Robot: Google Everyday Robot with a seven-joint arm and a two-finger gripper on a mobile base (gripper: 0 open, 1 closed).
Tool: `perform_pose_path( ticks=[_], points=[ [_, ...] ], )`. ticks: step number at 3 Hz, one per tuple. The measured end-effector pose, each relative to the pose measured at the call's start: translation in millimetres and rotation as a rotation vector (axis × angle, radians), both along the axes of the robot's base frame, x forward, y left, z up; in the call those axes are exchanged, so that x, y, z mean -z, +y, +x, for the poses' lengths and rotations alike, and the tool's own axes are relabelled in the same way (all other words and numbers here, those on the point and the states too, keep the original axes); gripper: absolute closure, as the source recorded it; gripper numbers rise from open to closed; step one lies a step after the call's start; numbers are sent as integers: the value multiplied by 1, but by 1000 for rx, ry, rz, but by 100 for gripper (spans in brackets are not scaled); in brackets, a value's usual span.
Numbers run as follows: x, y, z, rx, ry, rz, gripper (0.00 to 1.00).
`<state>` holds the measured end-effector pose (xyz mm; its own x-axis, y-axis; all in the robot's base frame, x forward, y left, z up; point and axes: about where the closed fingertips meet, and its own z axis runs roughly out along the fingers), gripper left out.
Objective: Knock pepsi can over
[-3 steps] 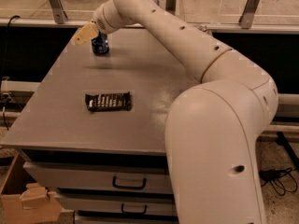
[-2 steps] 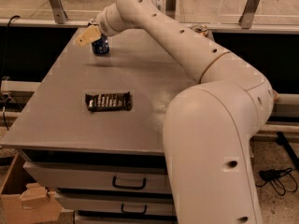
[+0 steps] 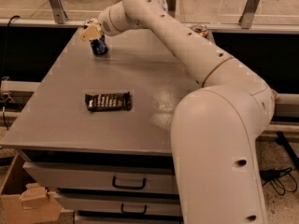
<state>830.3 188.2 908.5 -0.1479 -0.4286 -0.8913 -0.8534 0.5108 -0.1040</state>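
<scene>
- The robot's white arm (image 3: 187, 50) reaches from the near right, over the grey worktop (image 3: 159, 83), toward the far left corner.
- At its end, the pincer (image 3: 91, 32), with its tan tip, sits right at the top of the pepsi can (image 3: 99, 47), on the can's left side. The 2 look to be touching, though from where I stand I can't be sure.
- I cannot tell whether the pincer is open or closed, nor whether it has hold of anything.
- The pepsi can is on the worktop near the far left corner. It is dark blue, and its lower part shows plainly below the pincer.
- The can is on its base, not lying down. If it leans at all, I can't make it out.
- 1 flat dark candy bar wrapper (image 3: 108, 101) lies on the left middle of the worktop, well apart from the can and nearer to me.
- Under the worktop are stacked drawers (image 3: 70, 176); 2 dark handles show, 1 above the other.
- A cardboard box (image 3: 25, 202) sits on the floor at the near left.
- Black cables (image 3: 275, 176) trail on the floor at the right.
</scene>
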Motion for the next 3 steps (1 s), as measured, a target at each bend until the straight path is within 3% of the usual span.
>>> perform_pose_path(
  ticks=[1, 2, 3],
  points=[
    [-22, -4, -19, -69, -42, 19, 64],
    [-46, -21, -47, -151, -84, -11, 87],
    [-57, -45, -73, -215, -84, -118, 100]
  ],
)
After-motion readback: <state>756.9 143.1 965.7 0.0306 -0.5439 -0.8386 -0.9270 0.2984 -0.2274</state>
